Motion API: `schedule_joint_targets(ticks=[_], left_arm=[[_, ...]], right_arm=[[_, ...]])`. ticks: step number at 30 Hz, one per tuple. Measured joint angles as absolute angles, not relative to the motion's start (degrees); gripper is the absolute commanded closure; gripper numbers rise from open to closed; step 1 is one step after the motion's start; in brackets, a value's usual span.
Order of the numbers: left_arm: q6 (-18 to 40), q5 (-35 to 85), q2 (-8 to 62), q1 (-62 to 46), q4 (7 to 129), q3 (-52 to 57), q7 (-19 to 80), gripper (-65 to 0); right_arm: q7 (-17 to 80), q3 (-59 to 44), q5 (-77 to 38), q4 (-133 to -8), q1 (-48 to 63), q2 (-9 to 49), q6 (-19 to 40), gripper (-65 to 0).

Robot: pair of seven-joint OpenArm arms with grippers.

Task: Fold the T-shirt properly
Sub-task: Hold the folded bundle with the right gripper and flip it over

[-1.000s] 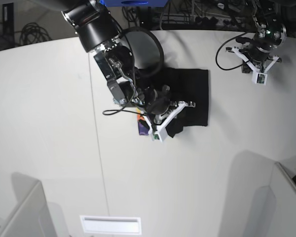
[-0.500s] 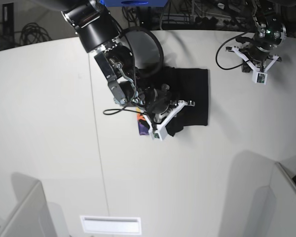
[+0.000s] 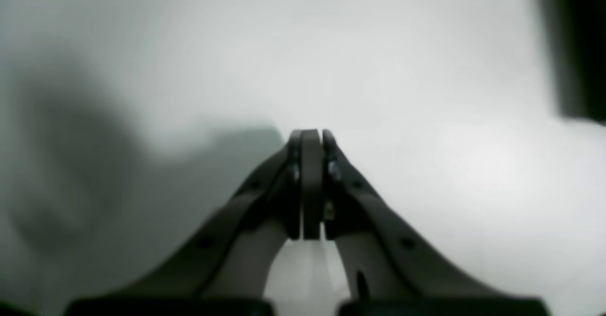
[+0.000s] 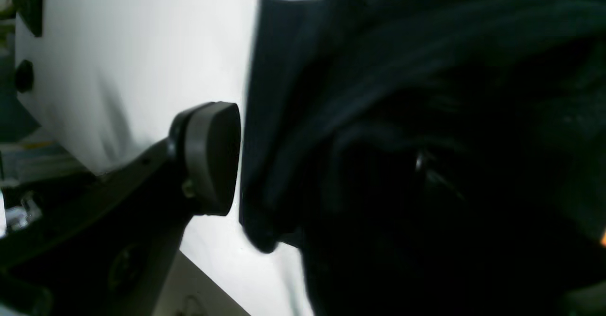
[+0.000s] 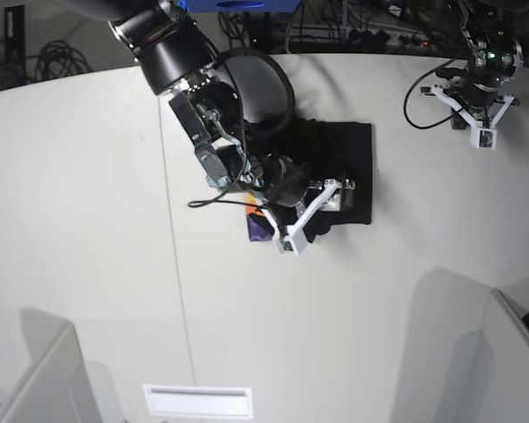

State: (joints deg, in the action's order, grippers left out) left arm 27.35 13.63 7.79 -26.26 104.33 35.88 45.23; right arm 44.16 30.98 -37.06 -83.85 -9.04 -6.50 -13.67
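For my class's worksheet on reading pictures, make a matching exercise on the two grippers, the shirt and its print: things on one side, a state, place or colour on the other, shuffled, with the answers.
1. Left gripper
2. Right gripper
3. Shirt
4. Print

A. Black
B. Open, over the cloth
C. Orange and purple
D. Shut, away from the cloth

Pairs: 1-D; 2-B; 3-A; 4-C

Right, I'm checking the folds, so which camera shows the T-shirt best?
The right wrist view: the T-shirt fills most of it, creases visible. The base view shows its outline, partly behind the arm; the left wrist view, only a dark edge.
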Motion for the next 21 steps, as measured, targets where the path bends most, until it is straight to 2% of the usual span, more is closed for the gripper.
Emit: schedule_joint_targets(ticks=[8, 21], left_arm=[[27.83, 13.72, 7.7, -26.06, 104.33, 40.4, 45.28, 0.0], [27.83, 13.76, 7.66, -26.04, 104.33, 40.84, 45.23, 0.0]], right_arm=[[44.23, 38.59, -37.23, -83.88, -11.79, -6.63, -13.69, -39.6], [44.4, 47.97, -37.41, -84.25, -15.22, -7.09, -13.47, -39.6]])
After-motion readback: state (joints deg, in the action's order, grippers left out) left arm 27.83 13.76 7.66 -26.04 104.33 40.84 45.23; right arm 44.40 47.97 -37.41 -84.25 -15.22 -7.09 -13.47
